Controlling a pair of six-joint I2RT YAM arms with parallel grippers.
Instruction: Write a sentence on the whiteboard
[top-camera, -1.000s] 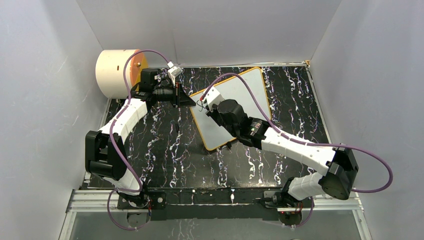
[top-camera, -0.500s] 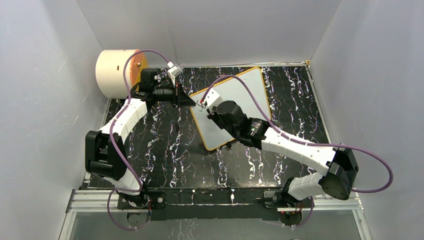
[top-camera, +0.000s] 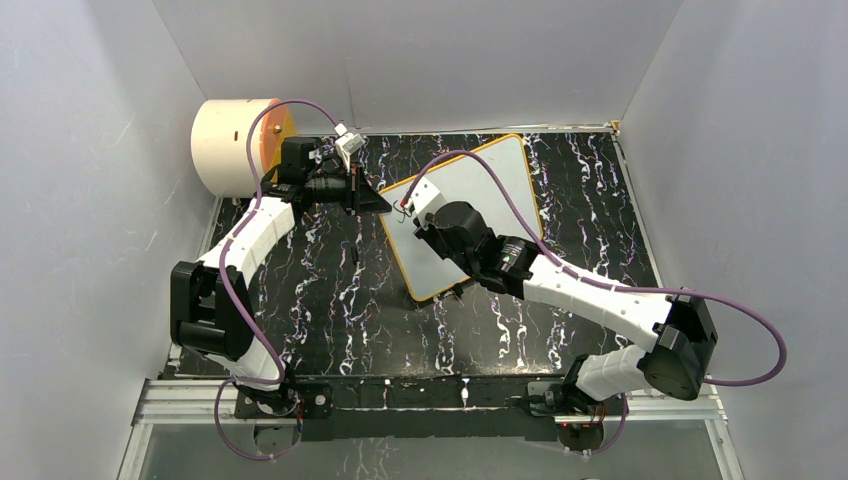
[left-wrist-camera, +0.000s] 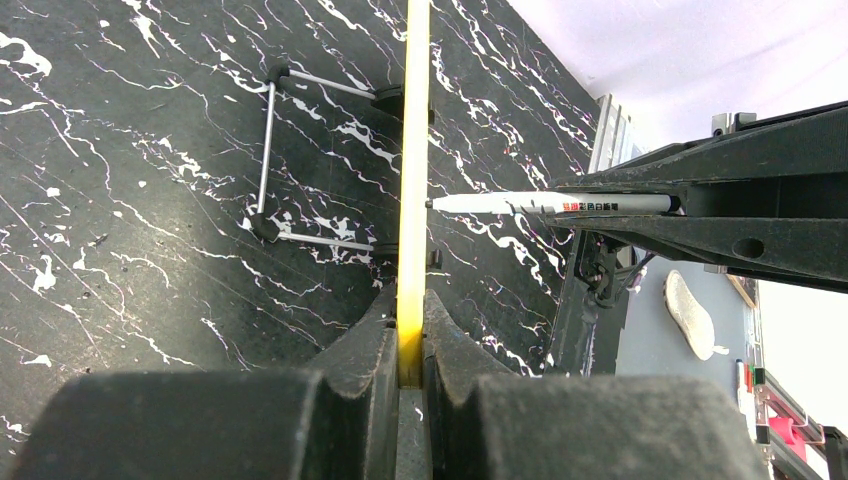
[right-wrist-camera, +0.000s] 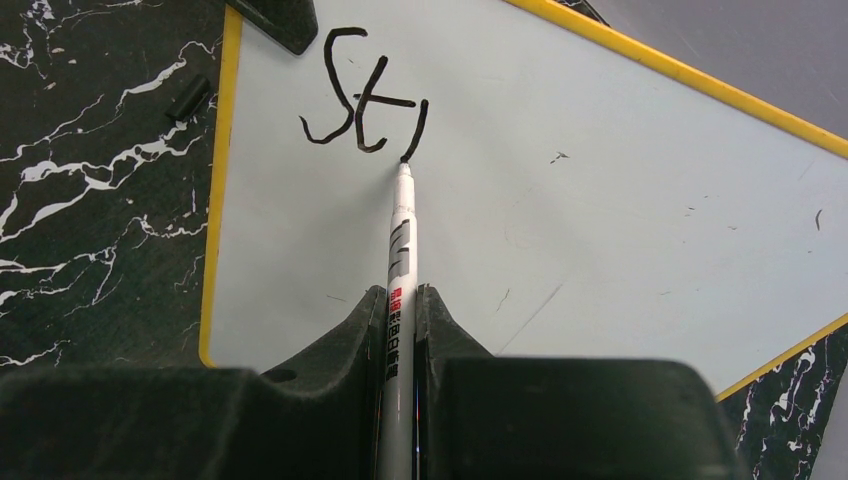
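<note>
Right wrist view: the right gripper (right-wrist-camera: 400, 300) is clamped on a pen (right-wrist-camera: 401, 230). The pen's tip touches the whiteboard (right-wrist-camera: 620, 200) at the end of black strokes (right-wrist-camera: 358, 100). The left gripper (left-wrist-camera: 410, 305) is closed on the board's yellow left edge. The board sits at the far middle of the table (top-camera: 330, 290), turned askew.

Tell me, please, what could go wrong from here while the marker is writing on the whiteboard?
1. The left jaws pinch only the whiteboard's thin yellow edge, so the push of the marker might pivot the board and skew the letters.
2. The marker sticks out far beyond the right jaws, so it may tilt or slip in the grip and lose contact.
</note>
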